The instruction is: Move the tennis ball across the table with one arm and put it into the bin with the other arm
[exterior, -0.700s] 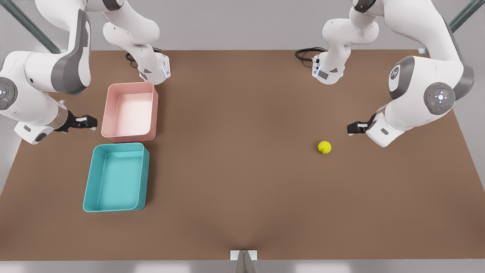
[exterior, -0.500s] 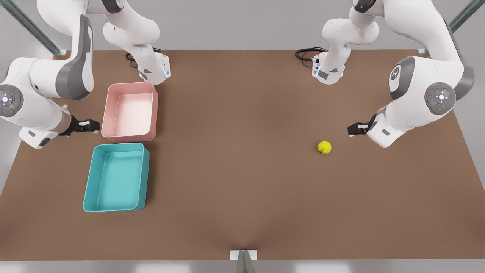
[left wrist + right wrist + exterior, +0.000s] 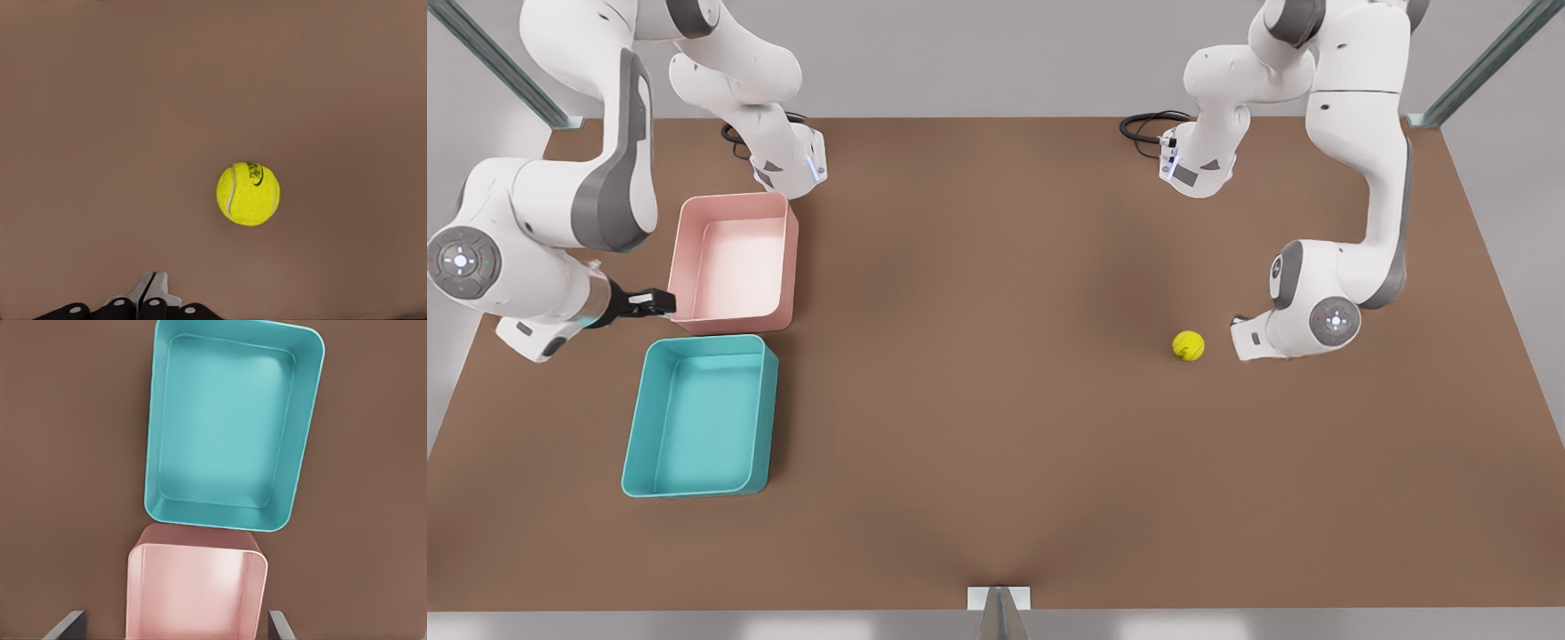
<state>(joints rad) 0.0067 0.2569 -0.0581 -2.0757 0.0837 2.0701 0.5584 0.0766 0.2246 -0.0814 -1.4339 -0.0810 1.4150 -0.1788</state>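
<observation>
the ball [image 3: 1188, 345] lies on the bare bench [image 3: 978, 382], toward the front view's right, well apart from both tubs. the left hand [image 3: 150, 297] belongs to the arm on that side; in the front view it sits low, just beside the ball at the ball's 3 o'clock, not touching it. in the left wrist view its fingers [image 3: 141, 293] are pressed together, clenched on nothing, and the ball [image 3: 248, 193] rests apart from them, at about their 1 o'clock.

the right hand [image 3: 649, 303] hovers on the front view's left, at the near left corner of the pink tub [image 3: 734, 262] and just at 11 o'clock of the bin [image 3: 698, 418]. its fingers are spread wide, released, with the pink tub [image 3: 193, 593] seen between them in the right wrist view and the bin [image 3: 230, 423] beyond it. the two tubs stand close together, end to end, both with nothing inside.
</observation>
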